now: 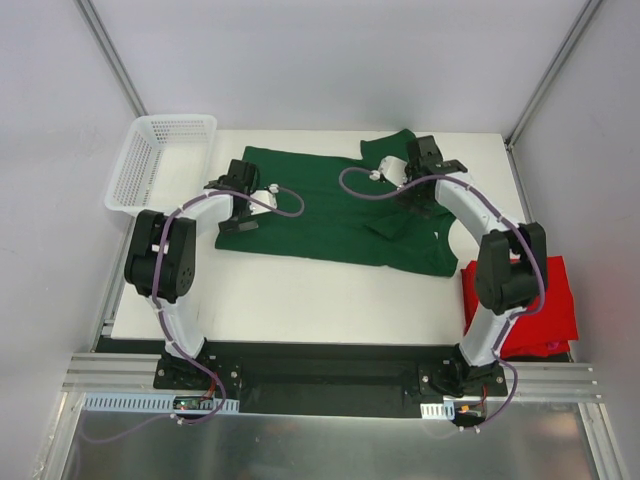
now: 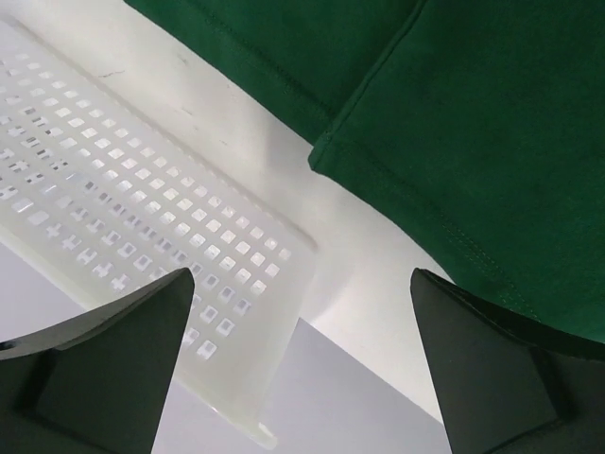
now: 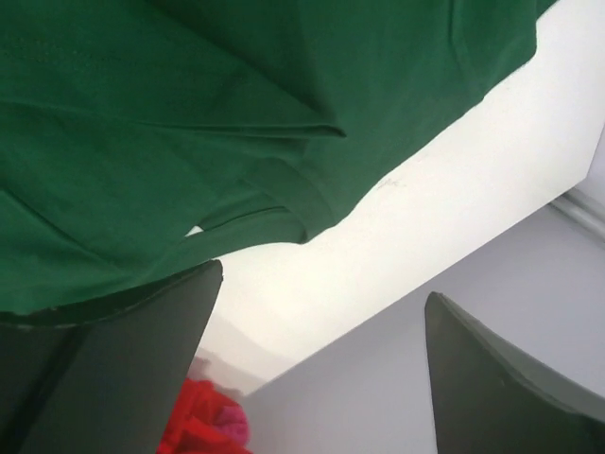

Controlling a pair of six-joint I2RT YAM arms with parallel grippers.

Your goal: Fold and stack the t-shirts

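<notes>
The dark green t-shirt (image 1: 330, 215) lies spread on the white table, with a fold bunched at its far right. The red t-shirt (image 1: 520, 300) lies crumpled at the table's near right corner. My left gripper (image 1: 230, 180) hovers over the green shirt's bottom hem, open and empty. In the left wrist view (image 2: 302, 284) the bottom hem (image 2: 454, 142) lies just ahead of the fingers. My right gripper (image 1: 440, 160) hovers over the shirt's far right part, open and empty. The right wrist view (image 3: 324, 284) shows green folds (image 3: 189, 113) above and a bit of red shirt (image 3: 198, 421) below.
A white plastic mesh basket (image 1: 160, 160) stands at the table's far left corner, close to my left gripper; it also shows in the left wrist view (image 2: 142, 218). Grey walls enclose the table at the back and both sides.
</notes>
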